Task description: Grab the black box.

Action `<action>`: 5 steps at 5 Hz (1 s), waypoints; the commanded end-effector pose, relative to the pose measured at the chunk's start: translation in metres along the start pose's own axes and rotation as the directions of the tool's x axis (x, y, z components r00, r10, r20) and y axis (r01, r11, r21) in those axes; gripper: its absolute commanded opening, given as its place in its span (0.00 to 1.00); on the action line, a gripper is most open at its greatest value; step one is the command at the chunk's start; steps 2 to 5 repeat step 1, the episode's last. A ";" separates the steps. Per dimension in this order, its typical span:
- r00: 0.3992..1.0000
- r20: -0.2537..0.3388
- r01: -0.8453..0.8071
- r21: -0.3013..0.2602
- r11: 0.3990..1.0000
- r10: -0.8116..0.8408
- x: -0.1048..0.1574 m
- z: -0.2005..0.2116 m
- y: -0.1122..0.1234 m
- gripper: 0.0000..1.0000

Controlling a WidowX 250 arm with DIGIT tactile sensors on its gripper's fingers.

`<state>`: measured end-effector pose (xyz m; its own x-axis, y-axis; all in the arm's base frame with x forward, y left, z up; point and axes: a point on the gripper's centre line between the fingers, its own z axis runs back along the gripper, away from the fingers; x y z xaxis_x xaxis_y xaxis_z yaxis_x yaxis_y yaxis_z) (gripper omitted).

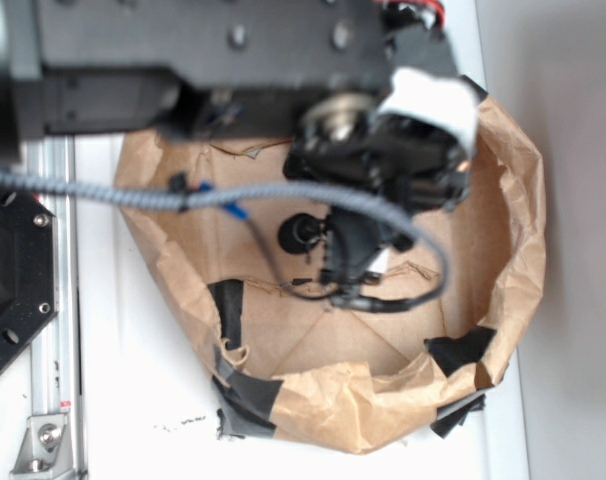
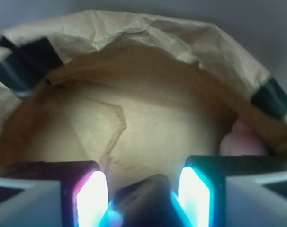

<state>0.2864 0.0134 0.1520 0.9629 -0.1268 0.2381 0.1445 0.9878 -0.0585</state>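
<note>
In the wrist view the black box [image 2: 144, 204], glossy and dark, stands between my two glowing pads [image 2: 92, 198] and nearly fills the gap. Cyan light reflects off both of its sides. My gripper [image 2: 143, 189] is shut on the black box above the brown paper floor. In the exterior view my gripper [image 1: 355, 262] is down inside the paper bag [image 1: 333, 345], and the arm and cables hide the box there.
The crumpled bag rim [image 2: 134, 28] rises all around, with black tape patches [image 1: 228, 310] [image 1: 458, 350] on it. A pink object [image 2: 240, 139] lies by the bag wall to the right. A black hexagonal plate [image 1: 13, 280] and a metal rail [image 1: 53, 300] stand to the left.
</note>
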 end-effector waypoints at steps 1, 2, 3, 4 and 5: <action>0.962 -0.087 -0.237 0.198 0.951 0.258 0.007 0.030 -0.026 0.00; 0.962 -0.087 -0.237 0.198 0.951 0.258 0.007 0.030 -0.026 0.00; 0.962 -0.087 -0.237 0.198 0.951 0.258 0.007 0.030 -0.026 0.00; 0.962 -0.087 -0.237 0.198 0.951 0.258 0.007 0.030 -0.026 0.00; 0.962 -0.087 -0.237 0.198 0.951 0.258 0.007 0.030 -0.026 0.00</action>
